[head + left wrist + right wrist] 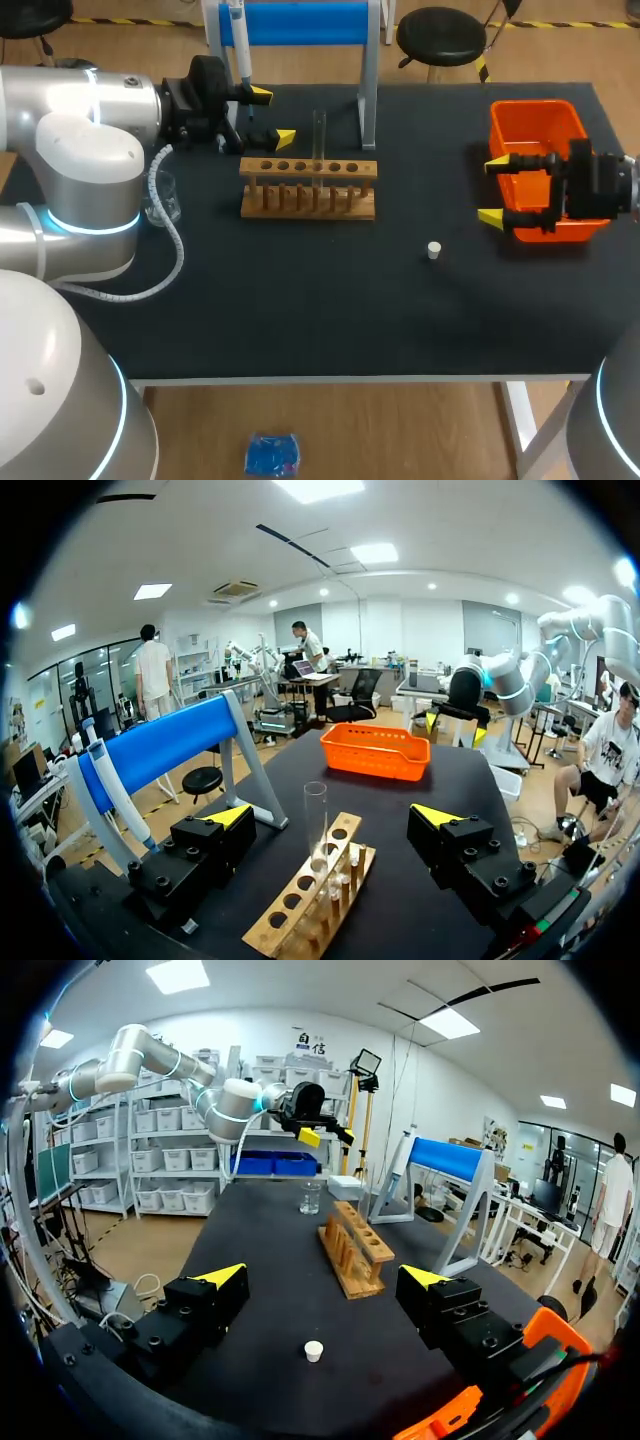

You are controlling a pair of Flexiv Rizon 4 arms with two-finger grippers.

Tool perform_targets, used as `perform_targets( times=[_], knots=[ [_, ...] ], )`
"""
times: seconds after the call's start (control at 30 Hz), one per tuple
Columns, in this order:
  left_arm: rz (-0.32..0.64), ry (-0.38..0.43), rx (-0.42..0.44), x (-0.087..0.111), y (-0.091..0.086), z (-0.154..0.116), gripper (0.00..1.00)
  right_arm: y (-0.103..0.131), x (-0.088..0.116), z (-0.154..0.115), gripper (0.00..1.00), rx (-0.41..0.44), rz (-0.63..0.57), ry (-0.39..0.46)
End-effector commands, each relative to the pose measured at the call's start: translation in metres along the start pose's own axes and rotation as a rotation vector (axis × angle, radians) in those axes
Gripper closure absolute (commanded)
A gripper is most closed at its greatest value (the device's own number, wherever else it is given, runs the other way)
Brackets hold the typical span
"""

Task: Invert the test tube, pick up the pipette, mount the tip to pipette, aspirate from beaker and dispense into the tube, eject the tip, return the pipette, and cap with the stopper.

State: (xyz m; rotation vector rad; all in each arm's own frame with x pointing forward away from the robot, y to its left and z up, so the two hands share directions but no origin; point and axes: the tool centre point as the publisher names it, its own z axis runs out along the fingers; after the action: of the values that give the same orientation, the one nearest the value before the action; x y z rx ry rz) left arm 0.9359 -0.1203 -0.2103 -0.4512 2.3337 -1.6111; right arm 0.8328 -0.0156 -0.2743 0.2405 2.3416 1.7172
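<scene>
pincer [333,817] spread | test tube [316,820] upright in rack [290,917] | orange basket [370,766] beyond

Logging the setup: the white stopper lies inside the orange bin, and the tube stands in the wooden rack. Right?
No. The stopper lies on the black table, apart from the orange bin, as the head view shows. The tube does stand in the wooden rack.

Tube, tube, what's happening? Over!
Left pincer open, facing tube. Right pincer open, by bin. Tube upright in rack; stopper loose on table. Nothing blocking.
</scene>
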Motion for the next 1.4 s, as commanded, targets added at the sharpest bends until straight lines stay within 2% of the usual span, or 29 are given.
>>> perform_targets(
  times=[0.03, 0.4, 0.6, 0.63, 0.73, 0.77, 0.83, 0.87, 1.27, 1.4],
  knots=[
    [0.001, -0.001, 0.003, 0.0, 0.001, 0.0, 0.0, -0.003, 0.002, 0.004, 0.0, 0.011, 0.0, -0.002],
    [0.001, -0.001, 0.003, 0.0, 0.001, 0.0, 0.0, -0.036, 0.025, 0.027, 0.0, 0.106, 0.045, -0.09],
    [0.001, -0.001, 0.003, 0.0, 0.001, 0.0, 0.0, -0.054, 0.035, 0.036, 0.0, 0.137, 0.053, -0.076],
    [0.001, -0.001, 0.003, 0.0, 0.001, 0.0, 0.0, -0.057, 0.037, 0.038, 0.03, 0.14, 0.055, -0.074],
    [0.001, -0.001, 0.003, 0.0, 0.001, 0.0, 0.0, -0.066, 0.039, 0.042, 0.0, 0.144, 0.064, -0.066],
    [0.001, -0.001, 0.003, 0.0, 0.001, 0.0, 0.0, -0.069, 0.039, 0.044, 0.06, 0.146, 0.064, -0.062],
    [0.001, -0.001, 0.003, 0.0, 0.001, 0.0, 0.0, -0.075, 0.038, 0.047, 0.07, 0.151, 0.061, -0.059],
    [0.001, -0.001, 0.003, 0.0, 0.001, 0.0, 0.0, -0.078, 0.037, 0.049, 0.0, 0.152, 0.062, -0.058],
    [0.001, -0.001, 0.003, 0.0, 0.001, 0.0, 0.0, -0.107, 0.017, 0.072, 0.0, 0.175, 0.065, -0.055],
    [0.001, -0.001, 0.003, 0.0, 0.001, 0.0, 0.0, -0.113, 0.015, 0.079, 0.04, 0.181, 0.067, -0.055]
  ],
)
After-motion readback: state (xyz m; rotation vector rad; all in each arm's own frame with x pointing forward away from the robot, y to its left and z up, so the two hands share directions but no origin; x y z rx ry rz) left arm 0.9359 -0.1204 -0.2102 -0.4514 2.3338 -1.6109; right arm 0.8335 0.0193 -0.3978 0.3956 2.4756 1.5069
